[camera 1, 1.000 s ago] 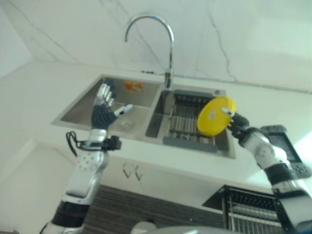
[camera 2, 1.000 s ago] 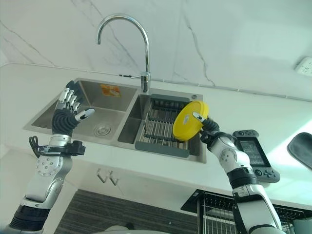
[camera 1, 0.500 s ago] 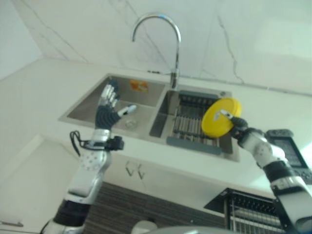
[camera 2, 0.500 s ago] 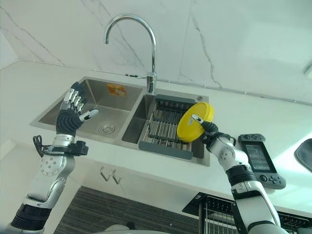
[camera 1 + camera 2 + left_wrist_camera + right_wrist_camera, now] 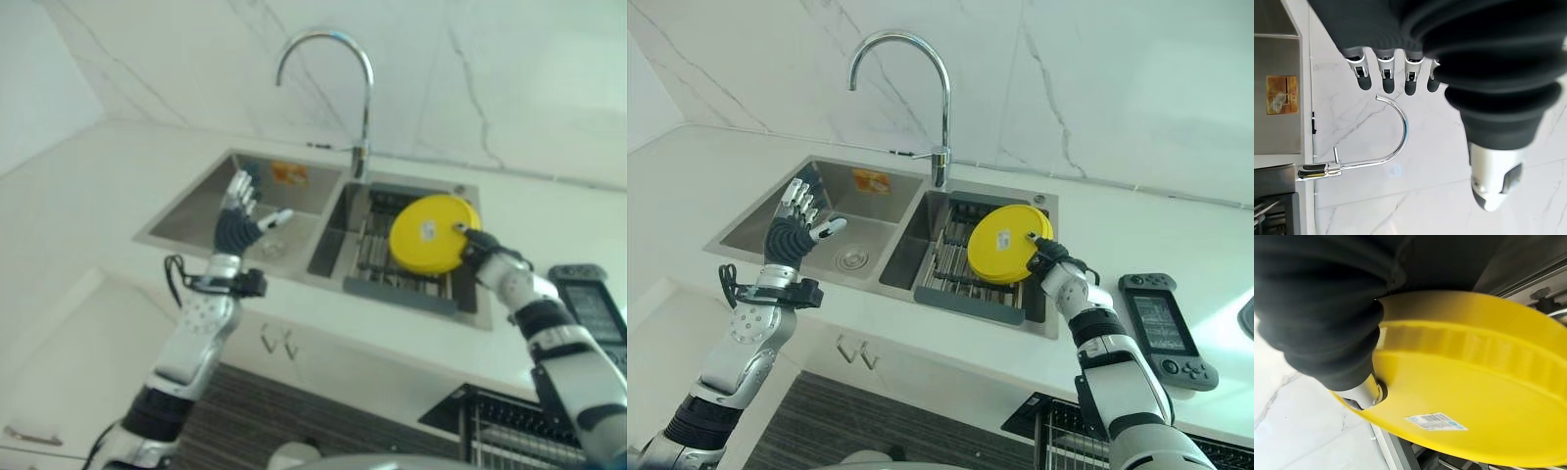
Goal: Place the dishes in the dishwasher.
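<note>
White marble counter [image 5: 1176, 235] frames a double sink [image 5: 754, 227] where the robot's right hand [image 5: 1050, 257] pinches a yellow plate [image 5: 1007, 245] by its near rim, tilted on edge over the drain rack [image 5: 960, 264], while its left hand [image 5: 801, 220] hovers with fingers [image 5: 803, 201] spread

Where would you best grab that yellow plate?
By its rim, from the edge nearest the right arm. The yellow plate stands tilted on edge over the sink rack, so the right hand pinches there, thumb on the upper face.
</note>
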